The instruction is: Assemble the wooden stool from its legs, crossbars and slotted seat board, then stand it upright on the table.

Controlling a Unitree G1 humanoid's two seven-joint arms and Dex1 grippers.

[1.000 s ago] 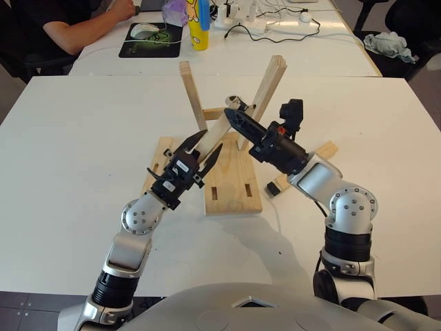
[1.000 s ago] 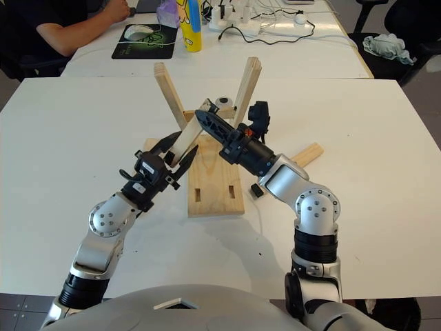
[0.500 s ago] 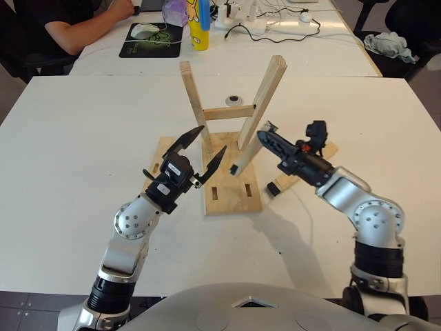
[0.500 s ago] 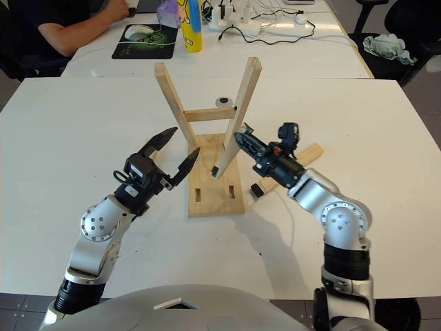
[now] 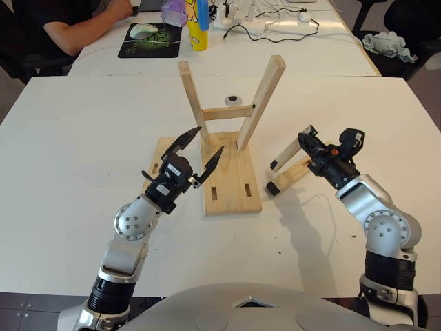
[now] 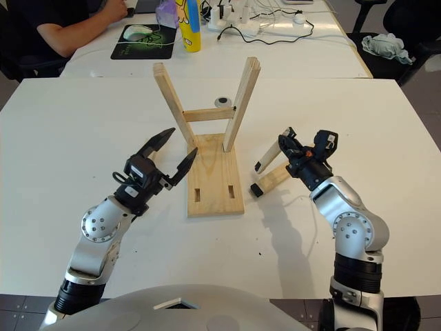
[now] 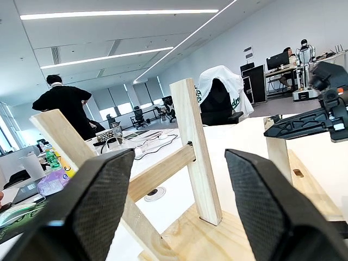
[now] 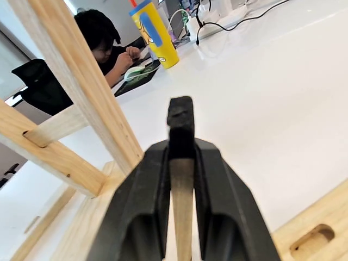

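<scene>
Starting on the left, a wide stretch of plain white table [image 5: 83,138] runs out to the left edge. The left gripper [image 5: 210,138] hovers over the seat board's left side. Its two dark, pointed fingers are spread wide and hold nothing. Their inner pads [image 7: 103,212] look finely ribbed. A pale strip of wood [image 5: 163,146] lies flat just beyond that gripper, partly hidden by it, so you cannot tell which part it is.

The slotted seat board [image 5: 231,189] lies flat in the middle of the table. It is light, smooth-planed wood with two small rectangular slots showing near its front end. Two square-section legs rise from its far end and splay apart: the left leg [image 5: 191,100] and the right leg [image 5: 265,96]. A crossbar [image 5: 227,114] joins them partway up. A small round disc [image 5: 234,100] sits on the table behind the crossbar.

To the right of the board, the right gripper [image 5: 308,140] is clamped on the upper end of a loose crossbar [image 5: 286,155]. This crossbar slants down towards the board's right edge and has a dark cap at its lower end. Another wooden piece [image 5: 296,174] with a black tip lies flat below it. More white tabletop stretches from there to the right edge.
</scene>
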